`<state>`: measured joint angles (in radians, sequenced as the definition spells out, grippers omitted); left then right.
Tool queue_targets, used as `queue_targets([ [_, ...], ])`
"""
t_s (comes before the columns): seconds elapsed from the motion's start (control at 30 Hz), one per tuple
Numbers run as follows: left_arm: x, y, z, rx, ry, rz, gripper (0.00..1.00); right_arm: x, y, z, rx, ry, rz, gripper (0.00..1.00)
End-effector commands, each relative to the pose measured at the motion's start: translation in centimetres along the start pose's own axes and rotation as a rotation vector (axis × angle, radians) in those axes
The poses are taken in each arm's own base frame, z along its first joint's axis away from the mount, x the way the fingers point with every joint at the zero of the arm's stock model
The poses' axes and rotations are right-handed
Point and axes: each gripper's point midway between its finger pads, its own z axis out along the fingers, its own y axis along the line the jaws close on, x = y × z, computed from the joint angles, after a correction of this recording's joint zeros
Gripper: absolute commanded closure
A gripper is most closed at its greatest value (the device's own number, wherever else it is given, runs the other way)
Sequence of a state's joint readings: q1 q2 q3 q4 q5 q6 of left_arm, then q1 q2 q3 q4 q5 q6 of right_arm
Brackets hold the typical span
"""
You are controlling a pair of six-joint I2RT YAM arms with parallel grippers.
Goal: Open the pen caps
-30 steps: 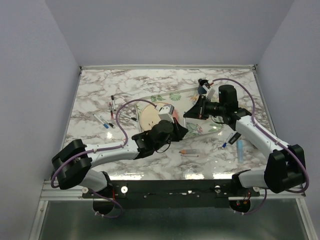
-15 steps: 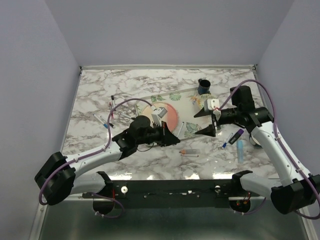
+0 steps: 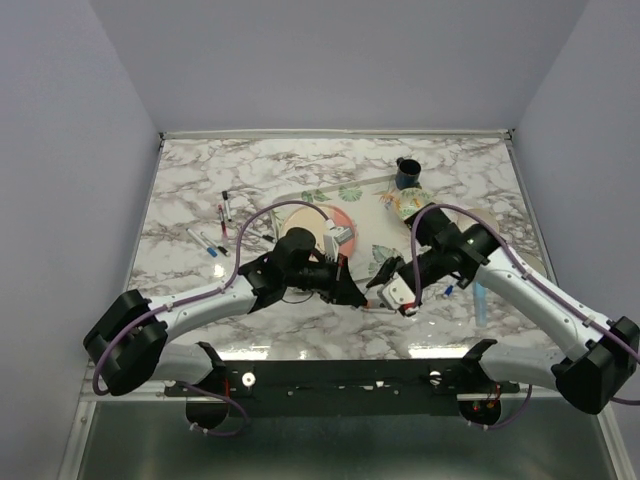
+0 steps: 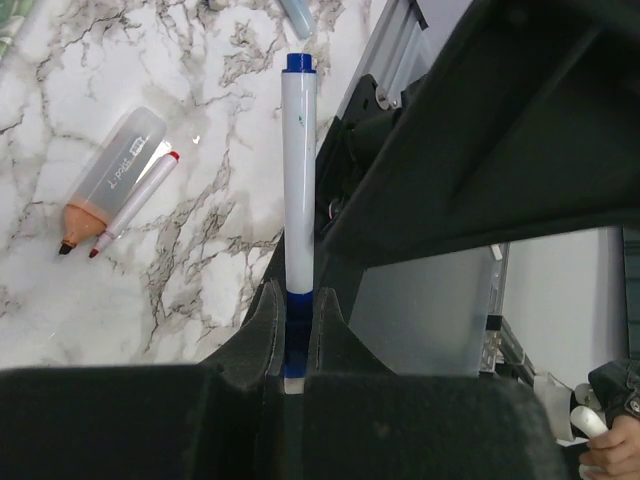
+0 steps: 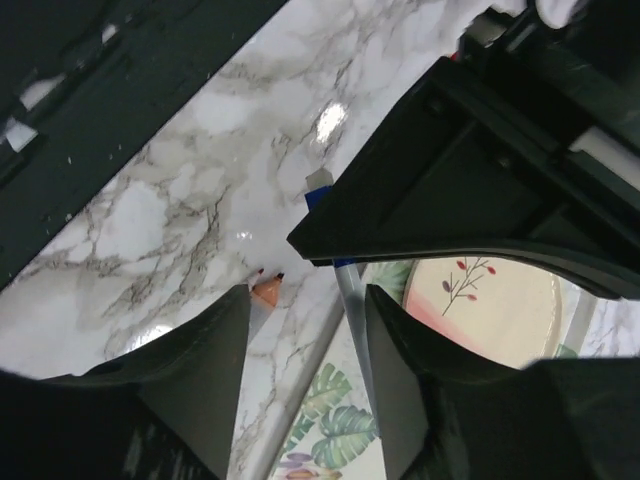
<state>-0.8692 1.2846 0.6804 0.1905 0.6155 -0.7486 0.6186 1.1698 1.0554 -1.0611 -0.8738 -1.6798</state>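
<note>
- The left gripper (image 3: pixel 350 288) and the right gripper (image 3: pixel 385 290) meet tip to tip at the near middle of the table (image 3: pixel 190 180).
- The plate (image 3: pixel 338 216) lies at the left end of the mat (image 3: pixel 350 193), just behind the left gripper.
- The cup (image 3: pixel 407 172) stands behind and right of the plate, by the mat's far edge.
- A scatter of thin pens (image 3: pixel 224 210) lies left of the plate, off the mat.
- A lone pen (image 3: pixel 480 300) lies just in front of the right arm, on the right part of the table.
- The held pen (image 4: pixel 298 170) sticks out from the left gripper, its lower end pinched between the fingers (image 4: pixel 262 325).
- A highlighter (image 4: pixel 110 180) lies on the table below the held pen, with a marker (image 4: pixel 138 203) just beside it.
- In the right wrist view, the right gripper's fingers (image 5: pixel 200 350) stand apart, with the left gripper just beyond them.
</note>
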Motion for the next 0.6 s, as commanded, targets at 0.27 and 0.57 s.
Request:
queue_targets([
  [0.27,0.8,-1.2,0.0,0.052,0.056,0.033,1.00,4.8,0.9,3.2,-0.119,0.320,-0.074,0.65],
  [0.57,2.2,1.7,-1.1,-0.092,0.081,0.043,1.00,8.0,1.2,1.1,-0.081,0.515,-0.058,0.99],
])
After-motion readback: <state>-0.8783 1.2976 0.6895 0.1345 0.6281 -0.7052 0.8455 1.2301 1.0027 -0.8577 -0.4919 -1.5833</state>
